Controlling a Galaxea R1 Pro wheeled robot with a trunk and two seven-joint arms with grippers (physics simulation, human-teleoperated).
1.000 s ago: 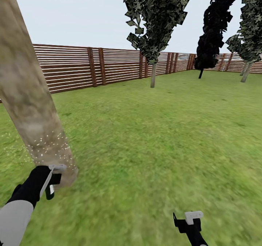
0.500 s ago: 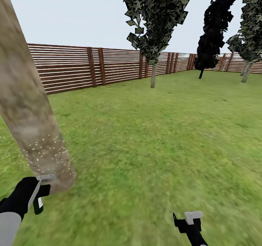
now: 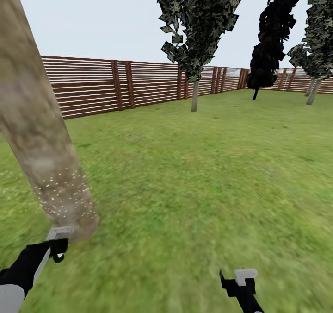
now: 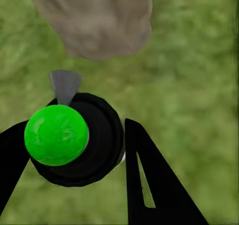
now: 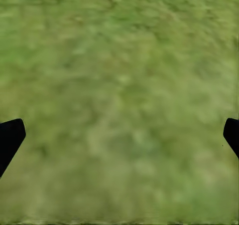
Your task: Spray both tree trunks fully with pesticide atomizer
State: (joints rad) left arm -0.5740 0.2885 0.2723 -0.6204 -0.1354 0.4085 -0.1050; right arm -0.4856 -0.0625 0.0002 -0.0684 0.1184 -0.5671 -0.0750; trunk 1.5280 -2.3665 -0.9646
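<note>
A thick grey-brown tree trunk leans across the left of the lawn, its lower part dotted with white pesticide specks. The left gripper sits just beside the trunk's base; it grips a pesticide sprayer. The right gripper hangs low over grass. A slatted wooden fence and dark narrow trees stand beyond.

The grass lawn is rooted at lower left by a speckled tree trunk and ringed across the upper frame by a slatted fence.
</note>
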